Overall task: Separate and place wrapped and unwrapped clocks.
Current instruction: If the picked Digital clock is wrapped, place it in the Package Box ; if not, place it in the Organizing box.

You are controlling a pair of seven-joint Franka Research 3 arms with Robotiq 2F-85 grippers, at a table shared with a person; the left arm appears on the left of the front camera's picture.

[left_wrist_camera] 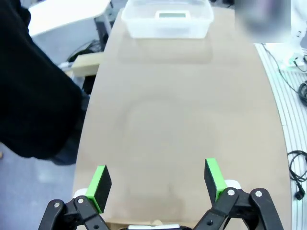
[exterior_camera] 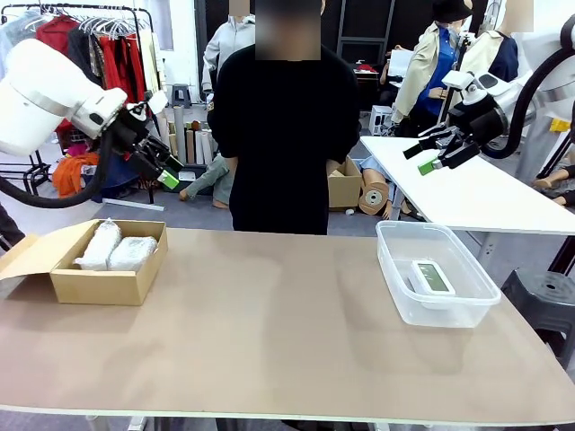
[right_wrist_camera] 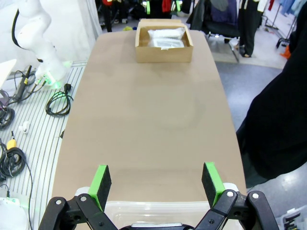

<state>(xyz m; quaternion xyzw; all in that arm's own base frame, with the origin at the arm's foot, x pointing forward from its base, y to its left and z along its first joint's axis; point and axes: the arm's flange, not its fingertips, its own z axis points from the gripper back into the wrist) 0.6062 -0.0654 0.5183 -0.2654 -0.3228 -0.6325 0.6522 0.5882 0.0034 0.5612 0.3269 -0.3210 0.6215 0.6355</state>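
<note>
Wrapped clocks: two lumps in whitish, see-through bubble wrap (exterior_camera: 115,247), lying side by side and touching; the left one is narrower and set at a slant.
Bare clock: a white rounded-rectangle clock (exterior_camera: 432,277) with a grey screen, lying flat, screen up.
Cardboard box: a brown open box (exterior_camera: 99,285) at the left end of the desk (exterior_camera: 269,341), its flap folded out to the left; it holds both wrapped lumps.
Tub: a clear plastic tub (exterior_camera: 467,310) at the right end of the desk; it holds the bare clock.
Left tool: the left tool (exterior_camera: 162,171) hangs in the air above and behind the cardboard box, well apart from the lumps, its fingers spread wide with nothing between them.
Right tool: the right tool (exterior_camera: 433,154) hangs high above the tub, well clear of the bare clock, fingers parted and holding nothing.
Person: stands in black at the far edge of the desk, between box and tub.
</note>
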